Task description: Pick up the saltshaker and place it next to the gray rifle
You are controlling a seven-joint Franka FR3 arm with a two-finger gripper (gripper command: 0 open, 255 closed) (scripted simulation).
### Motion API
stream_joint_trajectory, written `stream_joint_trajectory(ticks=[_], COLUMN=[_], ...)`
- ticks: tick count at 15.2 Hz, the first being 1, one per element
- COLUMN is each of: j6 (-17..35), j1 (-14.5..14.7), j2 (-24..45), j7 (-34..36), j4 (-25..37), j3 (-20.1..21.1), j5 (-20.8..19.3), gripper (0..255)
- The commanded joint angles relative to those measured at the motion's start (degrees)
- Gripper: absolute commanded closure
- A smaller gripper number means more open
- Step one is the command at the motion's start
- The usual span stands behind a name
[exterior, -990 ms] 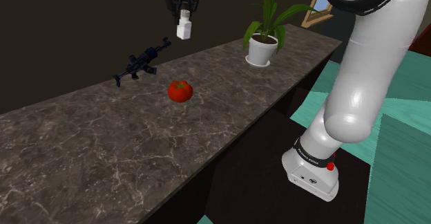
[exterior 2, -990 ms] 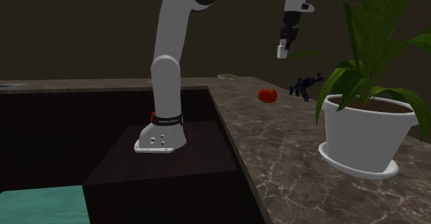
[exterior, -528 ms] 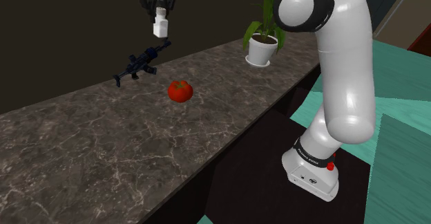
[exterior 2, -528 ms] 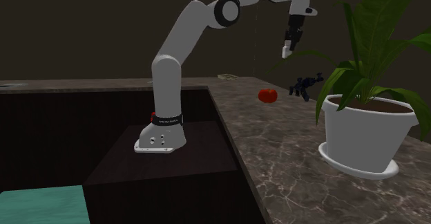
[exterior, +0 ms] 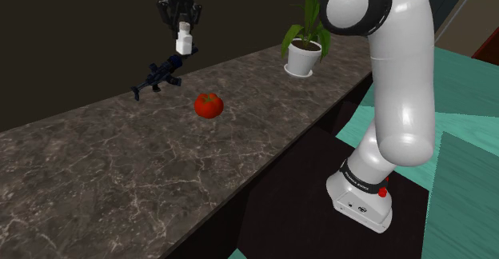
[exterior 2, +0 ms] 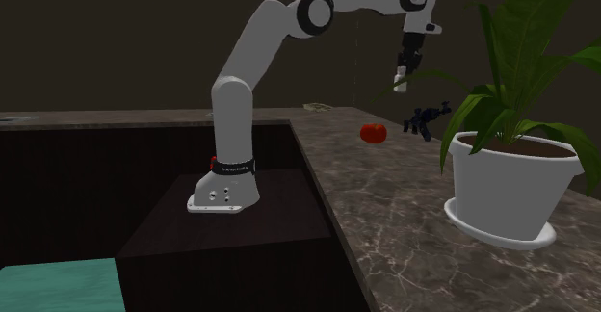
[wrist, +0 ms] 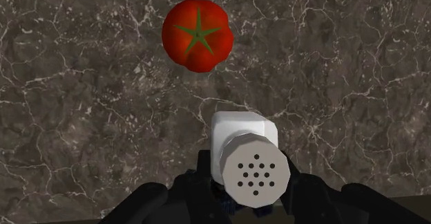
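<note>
Saltshaker is clamped between the closed jaws of the gripper and held high over the rifle, likely for clearance.

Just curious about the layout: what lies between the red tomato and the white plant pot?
Nothing: between the round red tomato and the white pot of the green plant, the dark marbled counter is bare, as the shoulder view shows.

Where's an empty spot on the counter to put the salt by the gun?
Bare counter lies between the rifle and the tomato, and a wider strip between tomato and plant pot. The biggest bare stretch is at the shoulder view's lower left. It is tight only at the rifle, below the saltshaker in the gripper.
</note>
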Motion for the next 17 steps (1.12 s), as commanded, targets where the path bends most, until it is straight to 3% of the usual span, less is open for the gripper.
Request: stream_joint_trajectory(ticks=[1, 17], j6=[2.4, 15.7], j1=[-0.1, -0.2], j2=[-1.2, -3.1], j7=[-0.3, -1.7], j4=[-3.5, -18.9], j3=[0.0, -0.1], j5=[0.1, 0.3], gripper=[255, 255])
